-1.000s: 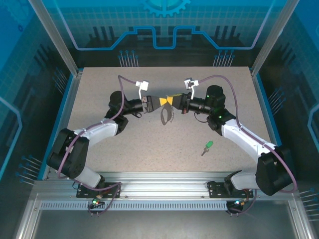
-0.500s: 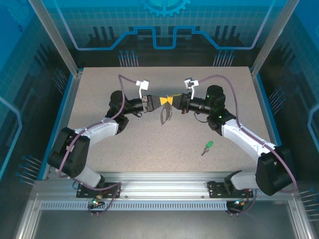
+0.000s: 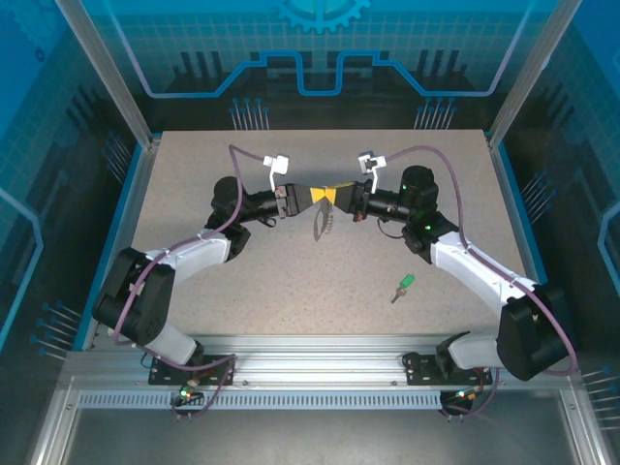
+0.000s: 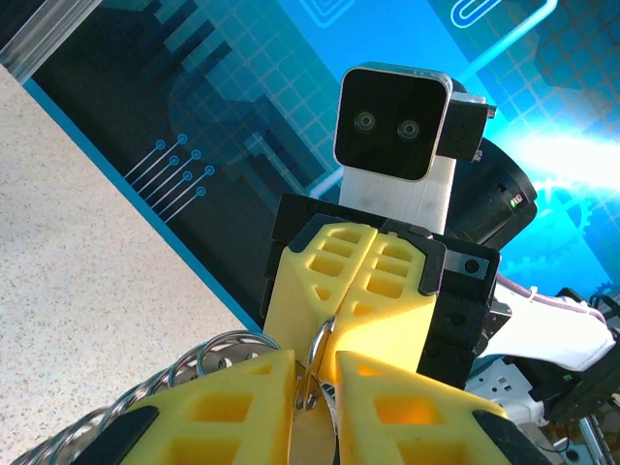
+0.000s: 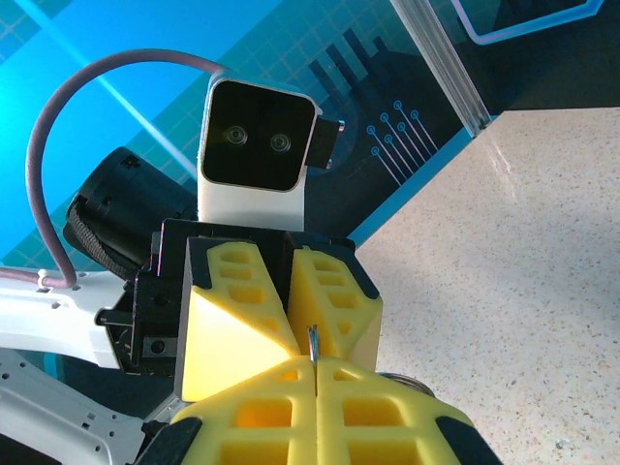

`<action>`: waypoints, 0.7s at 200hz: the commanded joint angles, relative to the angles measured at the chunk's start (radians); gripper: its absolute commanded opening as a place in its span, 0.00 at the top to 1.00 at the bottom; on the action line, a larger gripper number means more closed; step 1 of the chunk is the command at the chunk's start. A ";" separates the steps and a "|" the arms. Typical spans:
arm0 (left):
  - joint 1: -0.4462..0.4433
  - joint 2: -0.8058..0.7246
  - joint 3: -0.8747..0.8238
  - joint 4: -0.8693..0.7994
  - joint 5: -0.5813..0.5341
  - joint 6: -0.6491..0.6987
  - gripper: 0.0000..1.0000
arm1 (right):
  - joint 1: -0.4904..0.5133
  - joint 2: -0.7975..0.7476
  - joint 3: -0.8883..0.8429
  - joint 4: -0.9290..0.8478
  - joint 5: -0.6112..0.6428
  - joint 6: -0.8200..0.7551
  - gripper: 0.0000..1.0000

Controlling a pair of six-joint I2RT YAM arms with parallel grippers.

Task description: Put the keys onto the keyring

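Left fingers: the yellow ribbed plastic fingers of the left gripper (image 3: pixel 315 198) are drawn to a narrow gap. In the left wrist view, a thin wire of the dark grey oval metal keyring (image 3: pixel 322 224) is gripped in that gap.
Silvery links: a string of small silvery metal links (image 4: pixel 189 376) is seen trailing down and to the left from the left fingers.
Keyring position: it is held up between the two grippers over the middle of the table. Its loop is seen just on the near side of the meeting fingertips. Whether the lower end touches the surface cannot be told.
Right fingers: the yellow fingers of the right gripper (image 3: pixel 334 197) are pressed together tip to tip with the left ones. In the right wrist view, a thin metal edge of the keyring is pinched between them.
Key: the small key with a bright green plastic head and short dark blade (image 3: pixel 403 287) is laid flat on the table. It lies right of and nearer than the grippers, well apart from the keyring and near the right forearm, and is touched by neither gripper.
Surface: a beige speckled table (image 3: pixel 252 281) is bordered at its near edge by a slotted aluminium rail (image 3: pixel 310 373).
Room: blue translucent walls with circuit patterns (image 3: pixel 320 48) are set around the table.
Cables: purple cables (image 3: pixel 247 158) are looped above both wrists.
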 commanded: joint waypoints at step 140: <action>-0.018 0.013 0.004 0.126 0.002 0.032 1.00 | -0.019 -0.031 0.021 -0.033 0.023 0.003 0.69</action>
